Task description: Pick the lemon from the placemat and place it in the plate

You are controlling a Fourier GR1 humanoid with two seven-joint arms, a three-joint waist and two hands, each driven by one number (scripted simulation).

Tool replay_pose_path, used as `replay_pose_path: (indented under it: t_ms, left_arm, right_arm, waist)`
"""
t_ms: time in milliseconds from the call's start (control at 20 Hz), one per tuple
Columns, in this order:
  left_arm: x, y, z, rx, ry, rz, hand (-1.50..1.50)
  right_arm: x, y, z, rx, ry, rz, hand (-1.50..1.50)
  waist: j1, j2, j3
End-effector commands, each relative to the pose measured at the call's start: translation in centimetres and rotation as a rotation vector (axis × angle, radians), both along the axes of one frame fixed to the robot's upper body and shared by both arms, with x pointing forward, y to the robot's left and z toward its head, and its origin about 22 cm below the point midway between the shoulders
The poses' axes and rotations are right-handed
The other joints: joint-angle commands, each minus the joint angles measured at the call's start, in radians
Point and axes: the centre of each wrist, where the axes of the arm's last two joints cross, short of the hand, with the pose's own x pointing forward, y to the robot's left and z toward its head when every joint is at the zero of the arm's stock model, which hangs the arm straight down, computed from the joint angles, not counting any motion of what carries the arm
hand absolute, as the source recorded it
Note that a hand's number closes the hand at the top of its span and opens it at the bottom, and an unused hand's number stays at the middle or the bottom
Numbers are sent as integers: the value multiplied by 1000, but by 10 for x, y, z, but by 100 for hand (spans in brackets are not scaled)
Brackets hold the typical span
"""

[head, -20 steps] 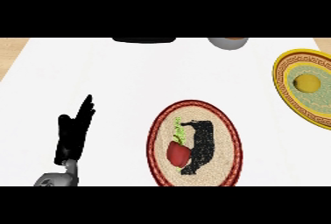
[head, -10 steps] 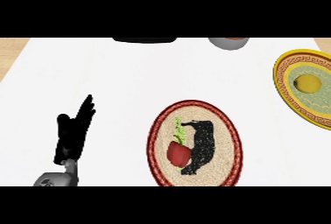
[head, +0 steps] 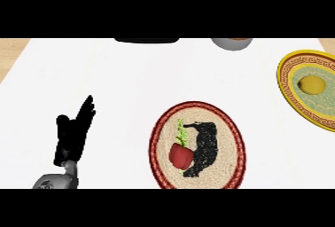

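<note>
White counter [head: 131, 80], round yellow lemon [head: 312, 84]

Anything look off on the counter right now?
Nothing spilled or askew. The lemon already sits in the plate, while a red item lies on the placemat. The left hand rests open; the right isn't visible.

Just one camera here, the head view, sitting up high and looking steeply down onto the white surface [head: 131, 75]. It's fairly close in: the placemat [head: 196, 146] fills the lower middle, the plate [head: 291, 88] gets cut off at the right edge, and the left hand [head: 73, 133] pokes in from the bottom left.
</note>
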Motion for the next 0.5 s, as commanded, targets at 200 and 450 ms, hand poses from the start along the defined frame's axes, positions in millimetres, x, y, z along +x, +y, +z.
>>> replay_pose_path:
  t_ms: [200,450]
  left_arm:
    - [16,-6,13,9,8,14,0]
    - [-1,-8,3,7,-7,14,0]
  right_arm:
    - [-12,-2,-14,-45,19,-55,-150]
    - [-17,-15,0,-61,55,-83,-150]
  waist:
    - [-3,0,1]
    - [3,-1,1]
